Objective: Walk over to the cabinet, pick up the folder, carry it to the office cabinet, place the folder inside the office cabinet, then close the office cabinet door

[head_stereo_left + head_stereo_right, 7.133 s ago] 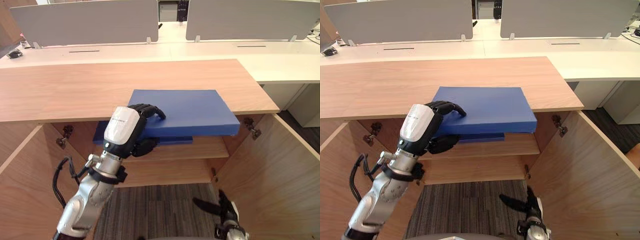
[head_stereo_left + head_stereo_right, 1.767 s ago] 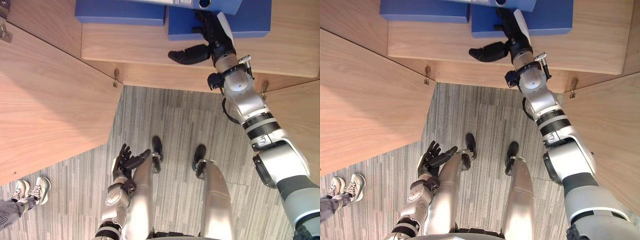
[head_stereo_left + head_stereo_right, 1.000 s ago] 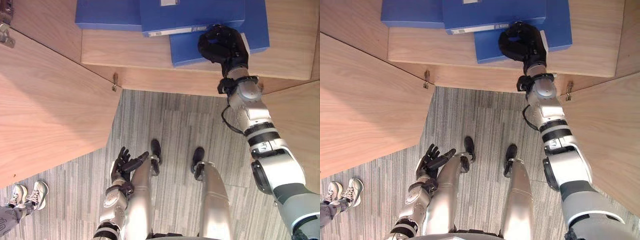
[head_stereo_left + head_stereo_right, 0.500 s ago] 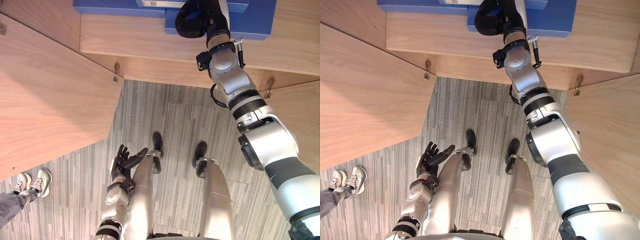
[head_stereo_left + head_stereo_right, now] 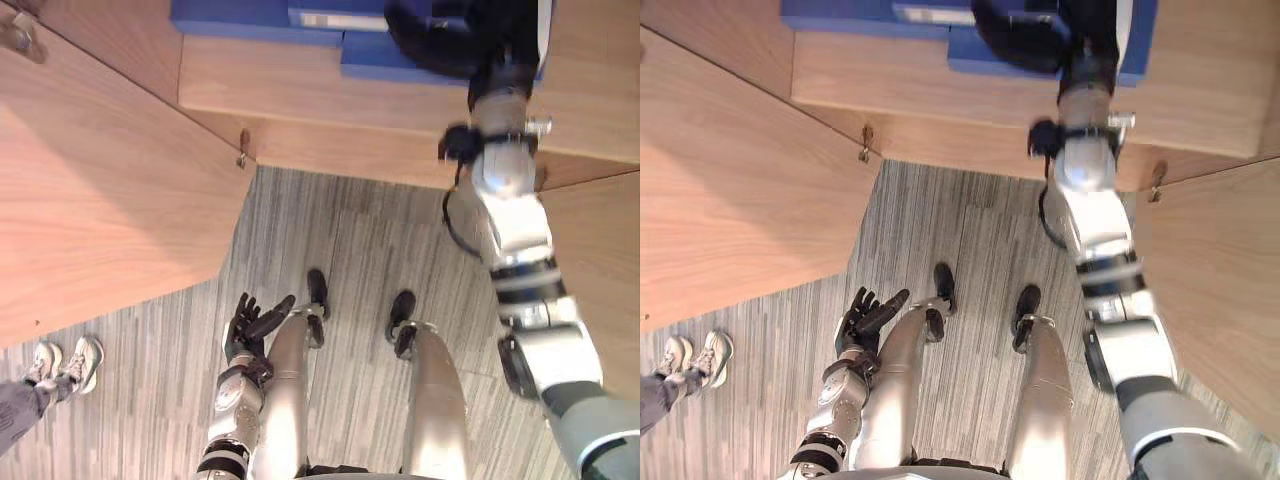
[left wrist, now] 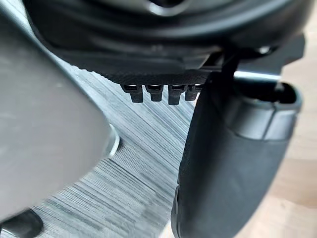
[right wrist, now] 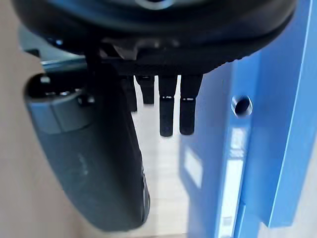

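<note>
Right arm has swung rightward inside the cabinet (image 5: 100, 200), along its shelf (image 5: 280, 90), since half a second ago; folder (image 7: 218, 129) lies flat there, spine parallel to shelf front, just left of right hand (image 5: 460, 45); fingers (image 7: 187, 114) apart, clasping nothing; left hand (image 5: 250, 325) hangs open-fingered, well below.

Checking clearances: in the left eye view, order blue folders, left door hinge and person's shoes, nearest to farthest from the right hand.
From the right hand:
1. Blue folders, on the shelf beside it.
2. Door hinge, left.
3. Person's shoes, lower left.
</note>
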Available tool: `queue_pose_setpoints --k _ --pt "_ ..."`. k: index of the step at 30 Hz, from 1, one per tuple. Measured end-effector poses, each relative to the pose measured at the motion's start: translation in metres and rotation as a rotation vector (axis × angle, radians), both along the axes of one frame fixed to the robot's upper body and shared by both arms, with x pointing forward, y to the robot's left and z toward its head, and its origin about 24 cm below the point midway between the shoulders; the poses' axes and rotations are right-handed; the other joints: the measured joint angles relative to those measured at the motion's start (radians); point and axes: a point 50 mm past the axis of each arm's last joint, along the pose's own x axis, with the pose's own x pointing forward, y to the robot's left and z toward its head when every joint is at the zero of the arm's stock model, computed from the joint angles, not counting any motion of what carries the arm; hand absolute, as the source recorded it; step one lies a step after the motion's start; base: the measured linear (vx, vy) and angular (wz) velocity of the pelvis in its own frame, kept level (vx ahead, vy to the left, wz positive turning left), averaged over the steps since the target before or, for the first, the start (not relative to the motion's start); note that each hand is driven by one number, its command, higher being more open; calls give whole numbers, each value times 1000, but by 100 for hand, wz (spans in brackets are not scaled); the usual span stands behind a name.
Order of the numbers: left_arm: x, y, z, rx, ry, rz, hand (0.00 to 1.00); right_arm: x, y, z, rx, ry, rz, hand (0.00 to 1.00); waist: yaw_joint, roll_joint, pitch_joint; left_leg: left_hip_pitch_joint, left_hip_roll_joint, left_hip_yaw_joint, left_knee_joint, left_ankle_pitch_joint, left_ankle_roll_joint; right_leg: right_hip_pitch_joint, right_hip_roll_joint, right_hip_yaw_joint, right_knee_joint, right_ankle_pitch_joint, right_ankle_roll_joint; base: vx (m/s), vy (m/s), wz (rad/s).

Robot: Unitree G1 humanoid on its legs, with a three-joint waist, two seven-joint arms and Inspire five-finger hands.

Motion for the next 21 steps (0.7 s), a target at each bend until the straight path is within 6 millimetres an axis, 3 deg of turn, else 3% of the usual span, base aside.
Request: queue_pose_setpoints --k 1,3,8,12,14,17,20,21 --pt "-3 1 -2 10 9 -5 100 -9 4 -28 -28 55 33 100 -10 -2 0 46 6 10 -5 -14 -2 45 7 7 -23 -5 3 2 -10 -27" --pt "-6 3 -5 24 22 -15 100 -17 8 -63 -53 148 74 100 -27 -4 -1 102 8 16 -18 -26 -12 101 13 10 -42 -6 5 0 -9 -18" --pt "-27 16 -28 85 156 -66 100 -46 16 -182 -119 576 174 100 -44 -50 -23 297 13 41 -150 1 -22 289 57 23 -209 41 16 69 -26 -18" --pt "-54 32 -46 134 287 -81 100 -70 5 -240 -87 801 108 100 -60 -96 -55 412 8 65 -234 18 -15 412 79 39 -339 89 27 181 25 -19" --pt "-72 38 -56 156 361 -92 100 -94 -9 -277 -23 950 21 100 -68 -112 -115 480 -4 88 -301 24 -10 483 82 51 -431 119 42 180 56 -19" --pt "-94 43 -64 177 430 -85 100 -128 -25 -317 29 1133 -76 100 -77 -121 -186 594 -24 135 -390 29 -11 580 86 90 -532 154 57 171 56 -36" --pt "-104 49 -66 187 456 -66 100 -150 -35 -339 82 1243 -155 100 -87 -122 -229 666 -38 167 -463 47 -12 624 87 114 -576 176 61 100 50 -33" --pt "-105 50 -67 194 466 -66 100 -166 -43 -352 131 1314 -216 100 -90 -121 -253 701 -46 180 -501 59 -13 644 87 126 -593 184 62 37 25 -23"
